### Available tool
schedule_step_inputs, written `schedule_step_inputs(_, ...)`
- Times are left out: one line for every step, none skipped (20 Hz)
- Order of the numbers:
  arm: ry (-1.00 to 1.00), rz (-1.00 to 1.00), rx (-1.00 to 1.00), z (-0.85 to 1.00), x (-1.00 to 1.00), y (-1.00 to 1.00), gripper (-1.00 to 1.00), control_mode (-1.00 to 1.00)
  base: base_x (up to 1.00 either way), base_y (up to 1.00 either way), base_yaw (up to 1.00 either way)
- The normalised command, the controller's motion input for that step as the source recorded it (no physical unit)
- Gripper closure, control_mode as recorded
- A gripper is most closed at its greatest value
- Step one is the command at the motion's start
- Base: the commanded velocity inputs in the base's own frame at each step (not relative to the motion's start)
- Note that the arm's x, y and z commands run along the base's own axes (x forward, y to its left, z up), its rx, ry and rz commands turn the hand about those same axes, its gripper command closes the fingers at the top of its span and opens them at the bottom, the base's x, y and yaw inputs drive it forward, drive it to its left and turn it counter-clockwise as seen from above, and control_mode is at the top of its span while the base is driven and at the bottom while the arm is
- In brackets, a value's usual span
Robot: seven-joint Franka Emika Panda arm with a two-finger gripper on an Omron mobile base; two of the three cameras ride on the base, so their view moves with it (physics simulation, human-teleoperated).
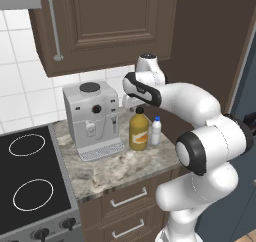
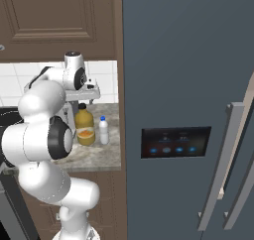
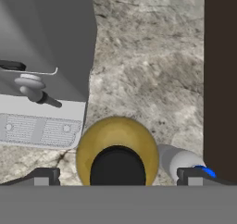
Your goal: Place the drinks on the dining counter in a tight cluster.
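At the bottom centre of the hand view, the orange bottle [image 3: 115, 156] sits directly under your gripper [image 3: 118, 176], with the small white bottle [image 3: 183, 160] just beside it at lower right and the coffee machine [image 3: 44, 65] at upper left. Your risk: on the way down, the right fingertip [image 3: 194, 176] could clip the white bottle's blue cap and tip it. The fingers are spread fully wide, holding and touching nothing.
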Motion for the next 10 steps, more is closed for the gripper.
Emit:
schedule_step_inputs(0.06,0.00,0.00,-0.16,0.00,0.00,-1.00,-1.00,0.00,0.00,0.00)
schedule_step_inputs(0.05,0.00,0.00,-0.21,0.00,0.00,-1.00,-1.00,0.00,0.00,0.00)
schedule_step_inputs(0.05,0.00,0.00,-0.20,0.00,0.00,-1.00,-1.00,0.00,0.00,0.00)
schedule_step_inputs(0.04,0.00,0.00,-0.19,0.00,0.00,-1.00,-1.00,0.00,0.00,0.00)
schedule_step_inputs(0.03,0.00,0.00,-0.21,0.00,0.00,-1.00,-1.00,0.00,0.00,0.00)
schedule_step_inputs(0.03,0.00,0.00,-0.21,0.00,0.00,-1.00,-1.00,0.00,0.00,0.00)
schedule_step_inputs(0.04,0.00,0.00,-0.16,-0.01,0.00,-1.00,-1.00,0.00,0.00,0.00)
schedule_step_inputs(0.04,0.00,0.00,-0.16,-0.01,0.00,-1.00,-1.00,0.00,0.00,0.00)
schedule_step_inputs(0.02,0.00,0.00,-0.11,-0.04,0.00,-1.00,-1.00,0.00,0.00,0.00)
schedule_step_inputs(0.00,0.00,0.00,-0.01,-0.06,0.00,-1.00,-1.00,0.00,0.00,0.00)
